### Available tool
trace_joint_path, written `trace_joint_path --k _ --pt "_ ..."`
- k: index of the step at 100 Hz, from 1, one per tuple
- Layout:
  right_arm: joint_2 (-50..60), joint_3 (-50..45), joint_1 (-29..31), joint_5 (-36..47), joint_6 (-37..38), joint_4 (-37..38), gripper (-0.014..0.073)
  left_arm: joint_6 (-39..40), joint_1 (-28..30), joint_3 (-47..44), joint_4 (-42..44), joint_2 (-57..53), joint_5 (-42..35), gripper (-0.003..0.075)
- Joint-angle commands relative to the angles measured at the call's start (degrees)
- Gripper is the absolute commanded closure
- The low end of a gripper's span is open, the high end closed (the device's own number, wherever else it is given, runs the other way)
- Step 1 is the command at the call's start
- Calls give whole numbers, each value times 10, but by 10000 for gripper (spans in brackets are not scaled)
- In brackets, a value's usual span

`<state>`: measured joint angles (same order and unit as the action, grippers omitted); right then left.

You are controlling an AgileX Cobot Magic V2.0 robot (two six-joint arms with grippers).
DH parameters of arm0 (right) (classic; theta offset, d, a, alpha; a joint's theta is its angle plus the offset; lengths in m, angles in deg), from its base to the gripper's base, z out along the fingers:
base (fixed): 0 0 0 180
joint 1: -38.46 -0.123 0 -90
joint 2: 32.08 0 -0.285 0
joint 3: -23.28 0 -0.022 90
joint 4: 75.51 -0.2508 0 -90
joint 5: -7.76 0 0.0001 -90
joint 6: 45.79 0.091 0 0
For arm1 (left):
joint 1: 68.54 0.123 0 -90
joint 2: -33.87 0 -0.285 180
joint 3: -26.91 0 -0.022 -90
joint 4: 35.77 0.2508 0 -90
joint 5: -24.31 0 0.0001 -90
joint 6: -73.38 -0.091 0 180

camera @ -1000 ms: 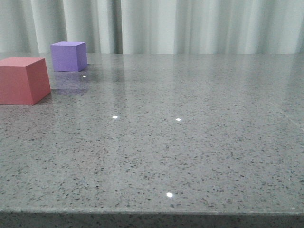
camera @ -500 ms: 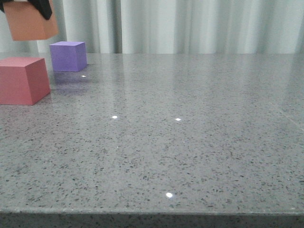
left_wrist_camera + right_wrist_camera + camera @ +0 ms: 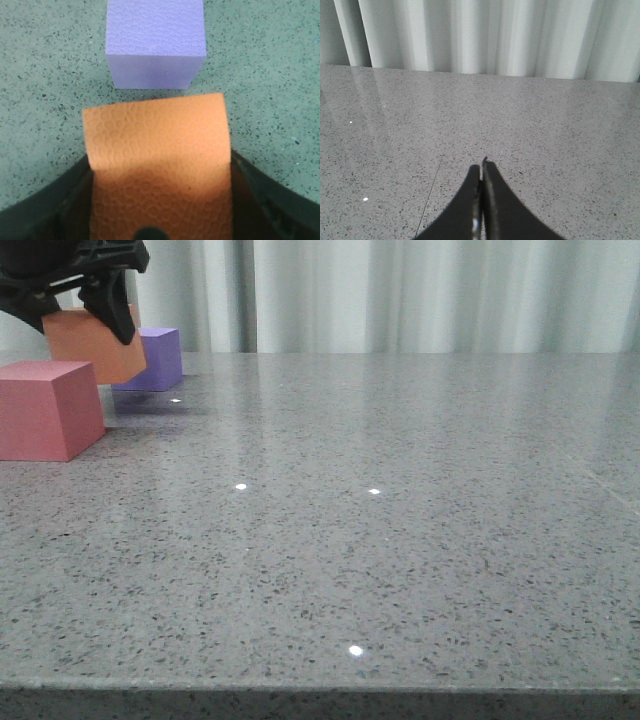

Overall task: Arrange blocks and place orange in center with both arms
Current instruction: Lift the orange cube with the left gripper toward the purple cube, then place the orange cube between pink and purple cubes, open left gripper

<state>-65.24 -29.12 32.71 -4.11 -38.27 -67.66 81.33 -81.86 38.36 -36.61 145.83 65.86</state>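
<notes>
Setting: lab-type test station. Bare grey speckled stone bench [image 3: 400, 540], pale pleated curtain [image 3: 420, 295] as backdrop at 12 o'clock, plain foam cubes [image 3: 45, 408] as test objects.

Left gripper [image 3: 85, 295] clamped, right gripper [image 3: 481, 172] closed

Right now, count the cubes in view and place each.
3. Orange cube held aloft in the left gripper; purple cube behind it on the table; red-pink cube front-left.
</notes>
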Motion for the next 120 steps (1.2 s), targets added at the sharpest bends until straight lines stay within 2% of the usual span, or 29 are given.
trace_joint_path --k 1,37,44,62,73,95,120 --pt "-1 15 4 49 -4 5 662 0 1 14 -6 -17 -33 449" --pt "-1 15 4 49 -4 5 662 -2 1 14 -2 -2 -23 434" --pt "-1 15 4 49 -4 5 662 -24 1 14 -2 -2 -17 379" --pt "-1 15 4 49 -4 5 662 -28 1 14 -5 -2 -17 160" --pt "-1 15 4 49 -4 5 662 -28 1 14 -8 -2 -18 92" --pt "-1 15 4 49 -4 5 662 -28 1 15 -12 -20 -9 78" --pt "-1 15 4 49 -4 5 662 -27 1 11 -12 -115 6 79"
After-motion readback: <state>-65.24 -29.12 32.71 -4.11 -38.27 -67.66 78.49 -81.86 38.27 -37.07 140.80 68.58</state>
